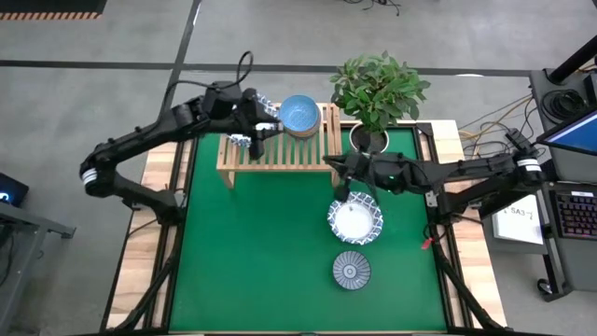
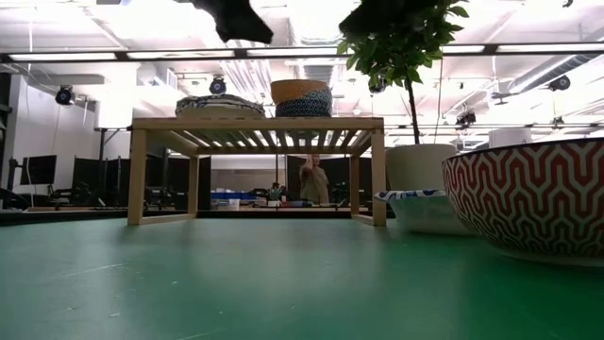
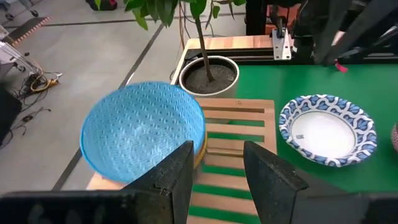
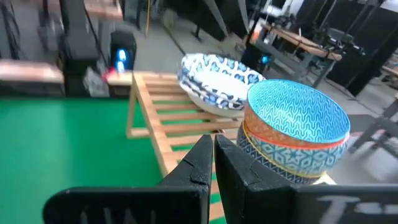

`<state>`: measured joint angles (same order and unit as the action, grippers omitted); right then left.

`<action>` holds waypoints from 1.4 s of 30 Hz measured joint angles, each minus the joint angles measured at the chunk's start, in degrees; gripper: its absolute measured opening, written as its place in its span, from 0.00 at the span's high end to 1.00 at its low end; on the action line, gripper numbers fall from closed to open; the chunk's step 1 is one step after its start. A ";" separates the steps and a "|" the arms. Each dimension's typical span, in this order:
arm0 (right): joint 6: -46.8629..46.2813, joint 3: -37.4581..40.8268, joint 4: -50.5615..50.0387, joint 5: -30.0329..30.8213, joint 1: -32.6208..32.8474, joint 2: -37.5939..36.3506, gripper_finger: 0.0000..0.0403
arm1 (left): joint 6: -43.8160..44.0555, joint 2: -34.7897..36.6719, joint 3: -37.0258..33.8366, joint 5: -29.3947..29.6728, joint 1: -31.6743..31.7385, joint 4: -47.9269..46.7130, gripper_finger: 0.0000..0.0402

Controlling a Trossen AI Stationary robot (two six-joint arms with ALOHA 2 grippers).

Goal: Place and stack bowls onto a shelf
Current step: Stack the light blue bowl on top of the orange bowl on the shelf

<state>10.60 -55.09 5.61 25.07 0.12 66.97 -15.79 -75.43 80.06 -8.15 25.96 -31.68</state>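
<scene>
On the wooden shelf (image 1: 277, 149) two stacks are already standing. One is a pile of small bowls with the light-blue bowl (image 1: 300, 114) on top; my right wrist view shows an orange one and a patterned blue one under it. The other is a pile of wide white bowls with blue rims (image 4: 214, 79), which my left arm mostly hides from above.

My left gripper (image 1: 250, 133) hovers over the shelf, just beside the small pile, with its fingers spread and nothing between them.

Two bowls are left on the green table (image 1: 242, 261): one wide white bowl with a blue patterned rim (image 1: 355, 222), and near it a smaller bowl with a grey striped inside (image 1: 352, 270), which in the low view shows a red and white pattern outside.

My right gripper (image 1: 341, 191) is above the table, close to the right front corner of the shelf, its fingers pressed together and holding nothing. I judge the task more than half done; these two bowls must still go up.
</scene>
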 joint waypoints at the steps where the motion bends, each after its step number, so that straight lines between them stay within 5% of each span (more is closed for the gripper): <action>1: 0.70 -2.05 -2.30 -0.03 -0.58 1.12 0.98 | 0.49 1.57 -2.11 0.01 0.00 1.26 0.69; 12: 4.01 -24.16 -11.17 0.86 -6.68 15.53 0.98 | 4.46 18.79 -28.13 -0.01 -0.92 24.40 0.69; 19: 5.20 -33.78 -11.53 0.99 -11.77 24.74 0.98 | 4.08 26.67 -38.38 0.01 -0.90 30.65 0.69; 26: 5.24 -41.12 -15.06 1.32 -14.89 32.04 0.98 | 2.31 32.13 -40.63 0.12 -0.90 30.89 0.69; 33: 0.62 -46.94 -32.18 19.12 -15.58 35.58 0.98 | -0.26 34.10 -43.23 1.36 -0.83 30.52 0.69; 42: -8.50 -46.19 -39.25 19.72 -15.48 35.53 0.98 | -0.44 33.66 -43.46 6.30 -0.83 30.65 0.69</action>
<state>2.10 -101.28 -33.64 44.79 -15.36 102.50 -16.23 -41.78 36.60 -1.85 25.12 -1.02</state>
